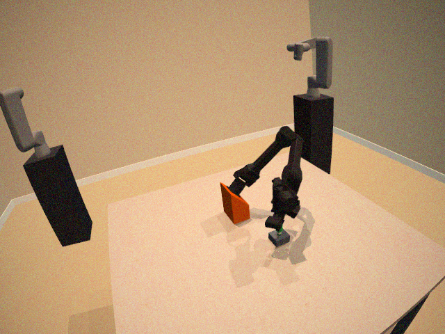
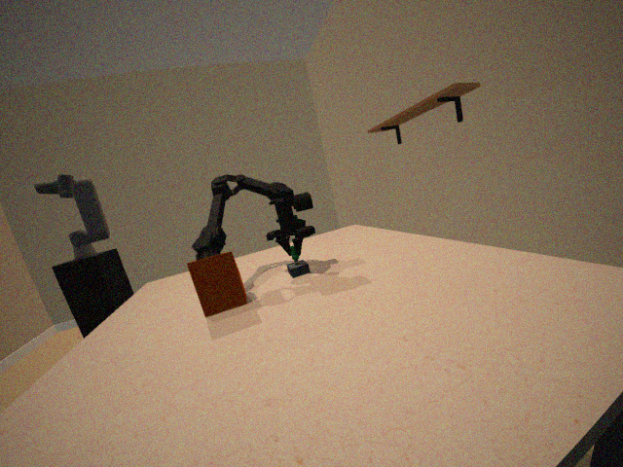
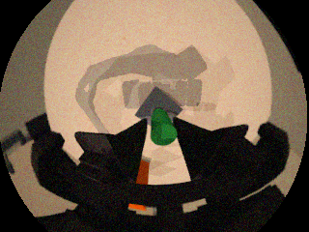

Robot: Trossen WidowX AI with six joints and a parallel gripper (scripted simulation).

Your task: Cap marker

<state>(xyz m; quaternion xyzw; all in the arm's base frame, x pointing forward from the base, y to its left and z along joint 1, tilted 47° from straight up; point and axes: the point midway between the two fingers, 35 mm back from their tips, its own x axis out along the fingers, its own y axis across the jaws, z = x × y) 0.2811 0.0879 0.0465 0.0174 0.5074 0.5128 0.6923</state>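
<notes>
The holder block is dark grey and sits on the table. The green cap is upright on top of the marker, which stands in the block. The cap hides most of the marker, and how far down it sits cannot be told. My gripper points down over the block with its fingers on either side of the cap. It is partly open, with a narrow gap beside the cap in the wrist view. In the top view the gripper body hides the fingertips.
An orange wedge-shaped block stands on the table beside my arm's base. Grey arms on black pedestals stand beyond the table. A wooden shelf hangs on the wall in the exterior view.
</notes>
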